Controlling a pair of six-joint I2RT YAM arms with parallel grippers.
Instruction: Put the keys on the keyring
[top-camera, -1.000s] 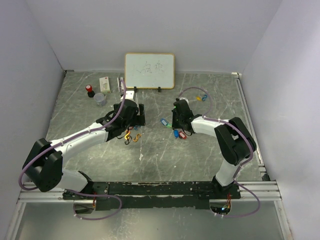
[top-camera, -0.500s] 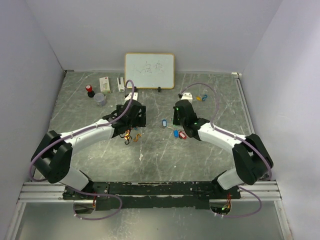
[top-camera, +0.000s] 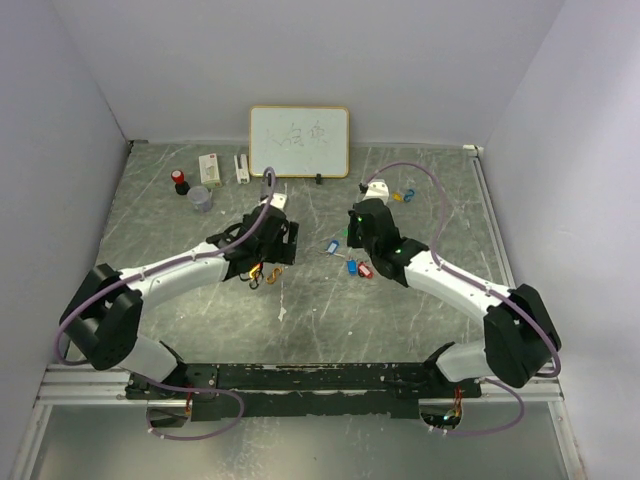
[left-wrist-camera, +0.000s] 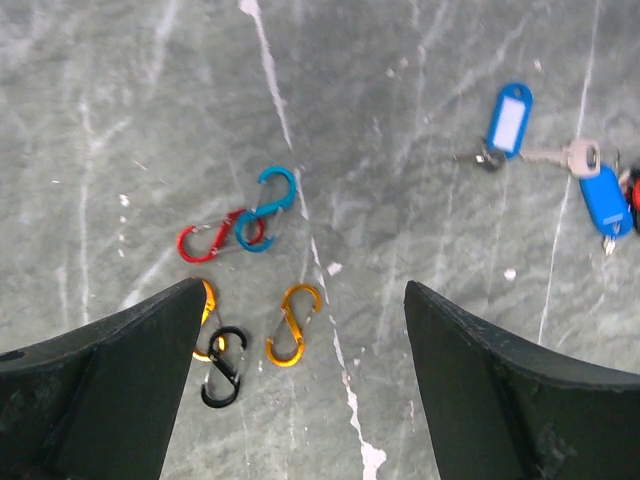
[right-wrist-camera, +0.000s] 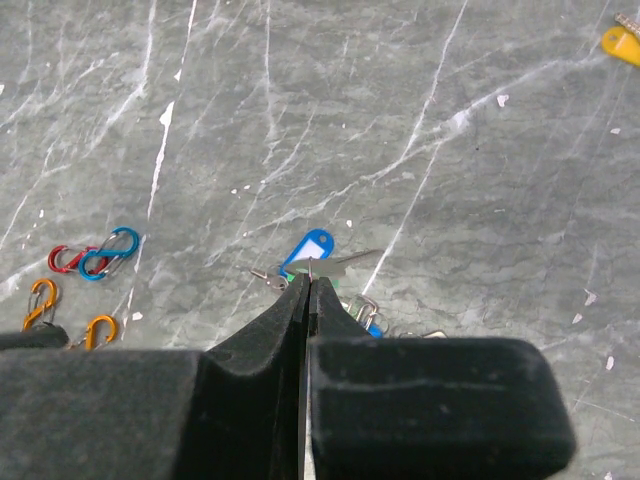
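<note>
The right gripper (right-wrist-camera: 308, 282) is clenched tight, its fingertips pressed together well above the keys (top-camera: 352, 264), which lie in a small cluster near the middle of the grey marbled table (top-camera: 330, 320). Whether anything is pinched between the tips cannot be told. A blue key tag (right-wrist-camera: 309, 249) with a metal key (right-wrist-camera: 352, 261) beside it lies below those tips, and a yellow tag (right-wrist-camera: 620, 42) lies well apart toward the far right. The left gripper (left-wrist-camera: 305, 290) hangs with its fingers spread wide, grasping nothing, over a scatter of carabiner clips: a blue clip (left-wrist-camera: 266, 207) overlapping a red clip (left-wrist-camera: 205, 241), with an orange clip (left-wrist-camera: 292, 326) and a black clip (left-wrist-camera: 222, 366) nearer the fingers
</note>
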